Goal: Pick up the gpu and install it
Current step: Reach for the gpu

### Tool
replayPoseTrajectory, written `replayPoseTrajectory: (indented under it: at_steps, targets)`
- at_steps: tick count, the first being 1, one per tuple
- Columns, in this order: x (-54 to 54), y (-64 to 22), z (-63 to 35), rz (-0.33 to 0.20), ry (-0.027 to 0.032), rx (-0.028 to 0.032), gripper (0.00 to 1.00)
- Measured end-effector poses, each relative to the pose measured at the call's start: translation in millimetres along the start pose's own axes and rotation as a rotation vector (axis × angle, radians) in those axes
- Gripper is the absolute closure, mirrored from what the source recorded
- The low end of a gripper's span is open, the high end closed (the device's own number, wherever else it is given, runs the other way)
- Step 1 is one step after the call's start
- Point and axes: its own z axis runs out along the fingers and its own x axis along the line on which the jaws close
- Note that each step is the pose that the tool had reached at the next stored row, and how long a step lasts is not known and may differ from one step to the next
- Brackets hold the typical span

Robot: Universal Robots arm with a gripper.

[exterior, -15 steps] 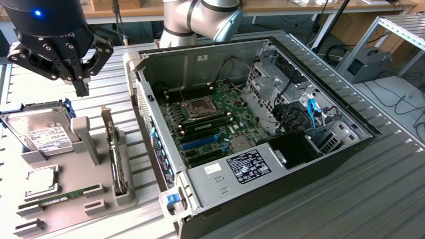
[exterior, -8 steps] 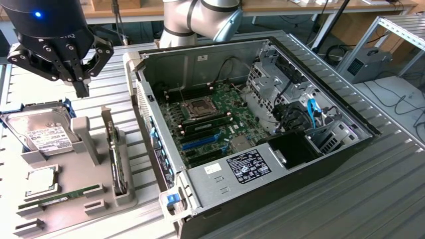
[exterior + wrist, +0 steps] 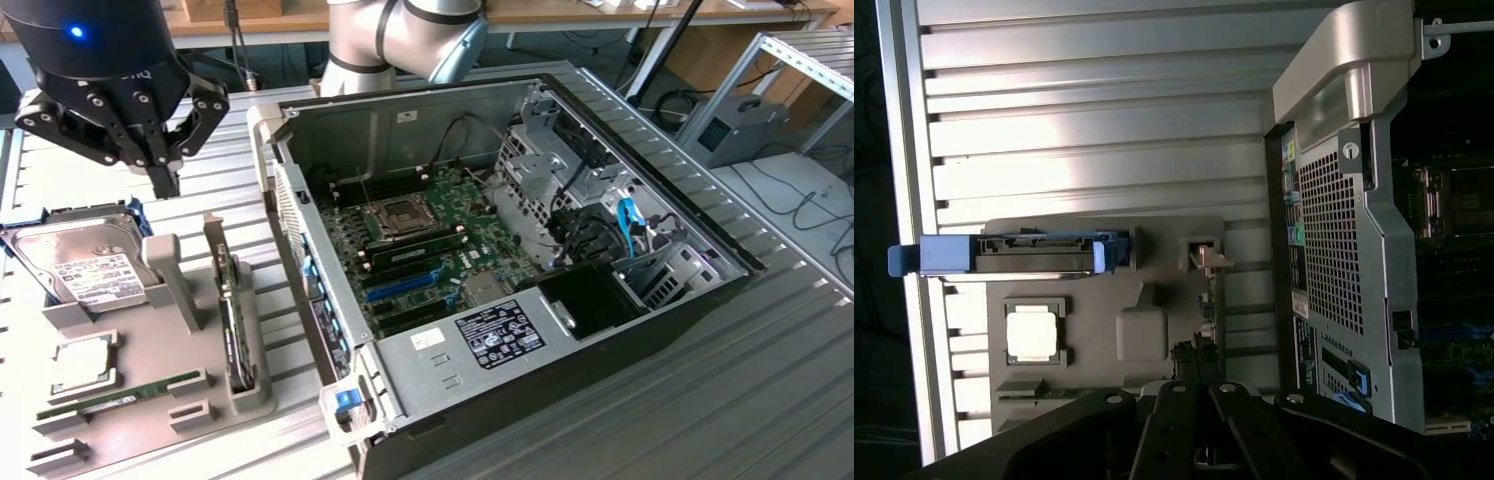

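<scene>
The gpu (image 3: 236, 335) stands on its edge in a slot of the grey holder (image 3: 160, 420), with its silver bracket end pointing up towards the back. In the wrist view the gpu (image 3: 1206, 300) shows edge-on as a thin dark strip. My black gripper (image 3: 163, 182) hangs above the back of the holder, a little to the exterior view's left of the card and apart from it. Its fingers meet at a point with nothing between them. The gripper (image 3: 1196, 395) looks down at the holder in the wrist view.
The open computer case (image 3: 667, 300) lies at the exterior view's right of the holder, motherboard (image 3: 427, 235) exposed. On the holder sit a hard drive (image 3: 74, 265) in a blue carrier, a CPU (image 3: 83, 362) and a RAM stick (image 3: 120, 395). The table is ribbed metal (image 3: 1094, 140).
</scene>
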Motion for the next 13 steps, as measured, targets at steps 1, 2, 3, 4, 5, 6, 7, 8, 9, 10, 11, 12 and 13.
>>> replayPoseTrajectory:
  at_steps: [1,2,3,4,5,6,7,8,9,10,11,12,13]
  targets:
    - [0.0,-0.1,0.1,0.000,-0.0001,-0.0001,0.89]
    - [0.0,-0.3,0.2,0.000,-0.0001,0.0000,0.89]
    - [-0.1,-0.5,0.2,0.000,0.0000,0.0000,0.89]
    - [-0.1,-0.8,0.3,0.000,0.0000,0.0000,0.89]
    - [-0.1,-0.9,0.4,0.000,0.0000,0.0000,0.89]
    - [-0.2,-1.1,0.5,0.000,-0.0001,0.0000,0.89]
    - [-0.3,-1.3,0.6,0.000,-0.0001,0.0000,0.89]
    - [-0.4,-1.5,0.7,0.000,0.0000,0.0000,0.89]
    - [-0.5,-1.7,0.7,0.000,-0.0001,0.0000,0.89]
    - [-0.6,-1.9,0.8,0.000,0.0000,0.0000,0.89]
    - [-0.7,-2.0,0.9,0.000,0.0000,0.0000,0.89]
    - [-0.8,-2.2,1.0,0.000,0.0000,0.0000,0.89]
    - [-0.9,-2.4,1.1,0.000,0.0000,0.0000,0.89]
